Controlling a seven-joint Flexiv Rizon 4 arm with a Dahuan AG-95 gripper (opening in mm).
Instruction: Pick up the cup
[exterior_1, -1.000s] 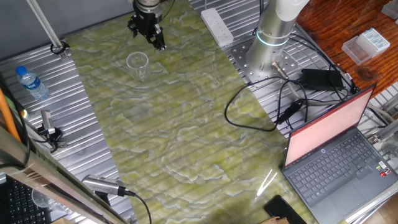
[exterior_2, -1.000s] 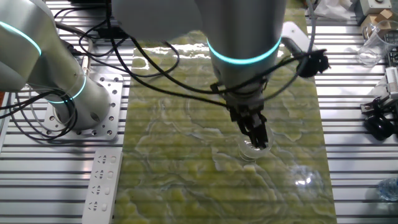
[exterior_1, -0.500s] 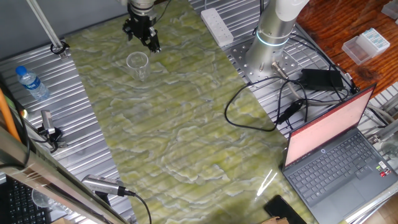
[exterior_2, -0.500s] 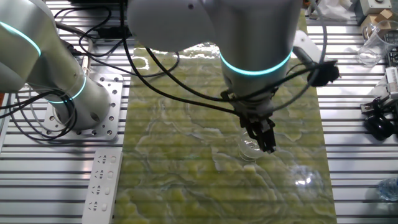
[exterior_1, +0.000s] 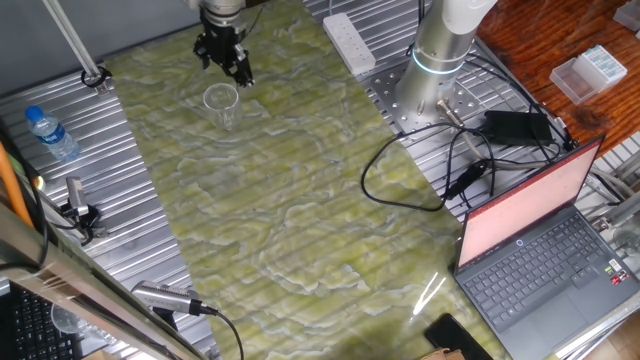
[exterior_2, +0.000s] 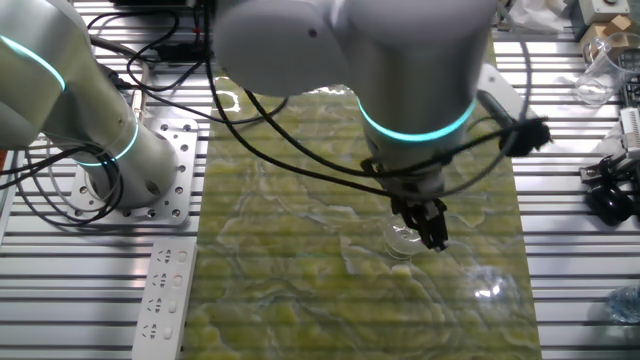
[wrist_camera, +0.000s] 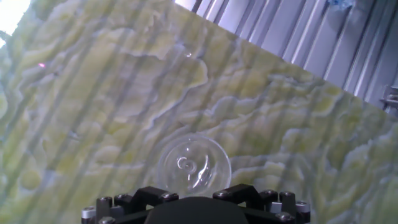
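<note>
The cup (exterior_1: 221, 103) is a small clear tumbler standing upright on the green marbled mat (exterior_1: 270, 200), toward its far left. My gripper (exterior_1: 232, 68) hangs just behind and above it, not touching it. In the other fixed view the gripper (exterior_2: 432, 230) hovers over the right side of the cup (exterior_2: 401, 241). In the hand view I look straight down into the cup's round rim (wrist_camera: 194, 165), just ahead of the gripper (wrist_camera: 198, 194). The two fingers stand apart, about a cup's width, with nothing between them.
A water bottle with a blue cap (exterior_1: 50, 132) lies on the metal table at the left. A white power strip (exterior_1: 349, 40), the arm's base (exterior_1: 440, 55), black cables (exterior_1: 420, 180) and an open laptop (exterior_1: 540, 240) lie to the right of the mat.
The gripper has moved sideways, left in one fixed view, and now sits closer over the cup. The cup has not moved.
</note>
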